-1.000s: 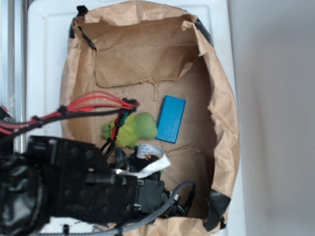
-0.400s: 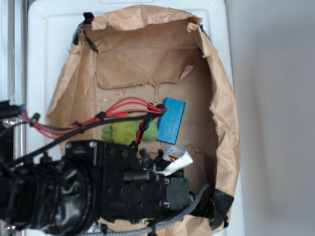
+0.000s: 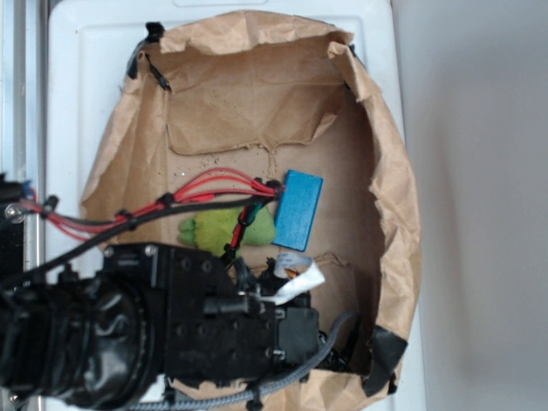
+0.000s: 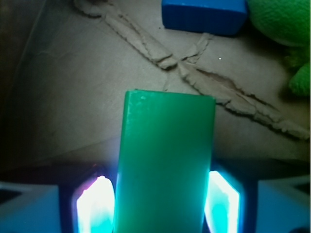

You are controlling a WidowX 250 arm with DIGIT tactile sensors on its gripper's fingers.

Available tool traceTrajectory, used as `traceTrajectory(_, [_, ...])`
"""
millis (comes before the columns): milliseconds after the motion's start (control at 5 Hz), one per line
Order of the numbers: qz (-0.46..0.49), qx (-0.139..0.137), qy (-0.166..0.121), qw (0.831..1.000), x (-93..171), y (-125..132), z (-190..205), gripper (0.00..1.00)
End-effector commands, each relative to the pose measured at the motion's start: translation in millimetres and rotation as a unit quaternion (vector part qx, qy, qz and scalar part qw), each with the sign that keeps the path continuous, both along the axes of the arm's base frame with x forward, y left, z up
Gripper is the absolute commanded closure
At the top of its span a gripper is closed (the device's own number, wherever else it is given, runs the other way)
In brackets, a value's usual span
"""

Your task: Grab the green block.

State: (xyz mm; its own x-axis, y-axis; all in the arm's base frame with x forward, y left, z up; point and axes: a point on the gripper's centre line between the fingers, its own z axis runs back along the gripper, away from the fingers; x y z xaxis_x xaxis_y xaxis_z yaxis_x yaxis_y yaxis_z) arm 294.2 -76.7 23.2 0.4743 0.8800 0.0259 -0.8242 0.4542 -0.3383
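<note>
In the wrist view, the green block (image 4: 165, 155) is a smooth dark-green slab standing lengthwise between my gripper's (image 4: 164, 196) two glowing pads (image 4: 95, 204). Both pads press flat against its long sides with no gap showing, so the gripper is shut on it. Below it lies the creased brown paper floor (image 4: 73, 97). In the exterior view the black arm (image 3: 171, 334) hides both the green block and the jaws, low in the paper bag.
A blue block (image 3: 297, 210) lies mid-bag, beside a fuzzy yellow-green plush toy (image 3: 224, 229); both sit just ahead of the gripper. Crumpled brown bag walls (image 3: 394, 214) ring the space. Red cables (image 3: 205, 181) arch over the plush. A white surface (image 3: 77, 77) lies under the bag.
The arm swung right and deeper into the bag, covering more of the plush, then edged slightly back left. The bag's walls shifted a little.
</note>
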Motion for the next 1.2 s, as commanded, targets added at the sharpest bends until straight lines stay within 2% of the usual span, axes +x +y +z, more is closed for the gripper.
traceTrajectory(0, [-0.029, 0.026, -0.029, 0.999, -6, 28, 3, 1.00])
traceTrajectory(200, [-0.035, 0.036, -0.042, 0.998, -14, 52, 11, 1.00])
traceTrajectory(400, [-0.029, 0.046, -0.043, 0.998, -18, 75, 20, 1.00])
traceTrajectory(600, [-0.025, 0.053, -0.046, 0.997, -12, 89, 38, 1.00])
traceTrajectory(800, [-0.048, 0.076, -0.054, 0.995, -10, 91, 62, 1.00])
traceTrajectory(1000, [-0.147, 0.108, -0.026, 0.983, -17, 79, 89, 1.00])
